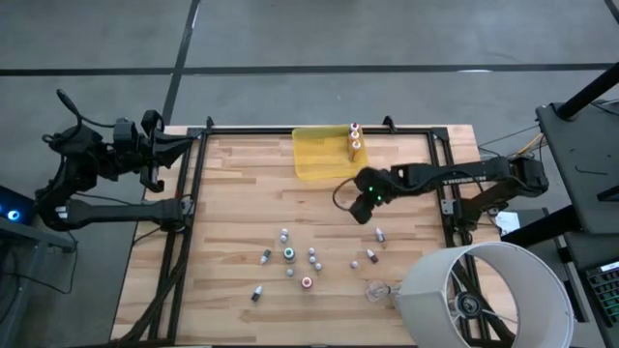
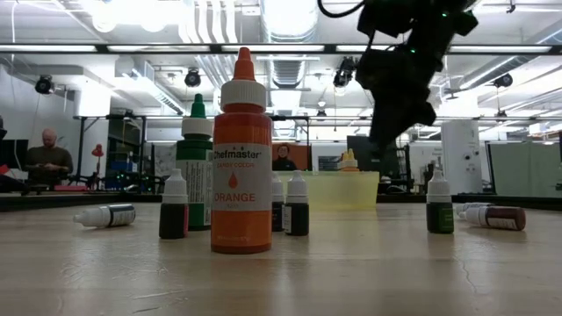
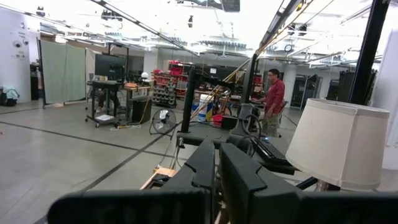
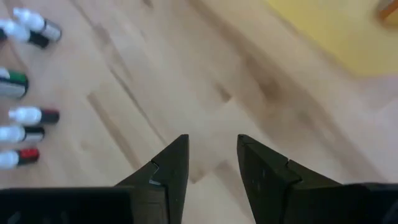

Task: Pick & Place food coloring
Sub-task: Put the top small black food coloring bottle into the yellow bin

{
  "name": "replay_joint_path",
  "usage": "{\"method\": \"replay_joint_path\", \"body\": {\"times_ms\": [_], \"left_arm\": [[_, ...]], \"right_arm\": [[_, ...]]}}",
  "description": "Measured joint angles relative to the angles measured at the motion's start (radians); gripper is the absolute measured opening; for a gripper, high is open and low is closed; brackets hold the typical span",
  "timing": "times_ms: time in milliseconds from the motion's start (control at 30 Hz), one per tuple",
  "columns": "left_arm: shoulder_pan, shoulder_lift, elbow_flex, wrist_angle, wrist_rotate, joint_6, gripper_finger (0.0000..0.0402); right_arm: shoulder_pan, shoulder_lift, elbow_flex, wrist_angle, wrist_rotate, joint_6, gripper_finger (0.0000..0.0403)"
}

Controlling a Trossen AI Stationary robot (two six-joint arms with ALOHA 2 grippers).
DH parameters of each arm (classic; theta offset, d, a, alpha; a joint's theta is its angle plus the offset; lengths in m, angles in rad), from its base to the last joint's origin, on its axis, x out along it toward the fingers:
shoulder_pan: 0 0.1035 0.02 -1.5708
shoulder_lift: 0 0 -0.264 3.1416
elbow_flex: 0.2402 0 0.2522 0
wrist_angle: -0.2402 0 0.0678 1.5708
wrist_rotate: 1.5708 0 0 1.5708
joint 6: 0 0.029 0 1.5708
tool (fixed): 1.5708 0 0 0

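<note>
we judge the job barely begun: three food coloring bottles (image 1: 355,138) stand in the yellow tray (image 1: 314,155), and about a dozen more (image 1: 290,254) lie or stand scattered on the worktop (image 1: 232,213), well away from the tray. they look tiny, with dark or pale bodies and white, green or orange caps; the low view shows a bigger orange one (image 2: 241,158) upright. our right tool (image 1: 361,208) hangs just beside the tray, between it and the scatter, fingers apart and empty. our left tool (image 3: 216,171) waits far from the tray, off the worktop's edge, fingers together.
</note>
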Motion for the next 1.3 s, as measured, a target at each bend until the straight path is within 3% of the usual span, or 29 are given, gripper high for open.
{"method": "replay_joint_path", "body": {"times_ms": [500,1133,1300], "left_arm": [[0.000,0.000,0.000,0.000,0.000,0.000,0.0000],[0.000,0.000,0.000,0.000,0.000,0.000,0.0000],[0.000,0.000,0.000,0.000,0.000,0.000,0.0000]], "right_arm": [[-0.183,0.000,0.050,-0.003,0.129,-0.078,0.0125],[-0.331,-0.014,0.165,0.001,0.125,-0.250,0.0123],[-0.332,-0.012,0.185,-0.002,0.031,-0.223,0.0133]]}}
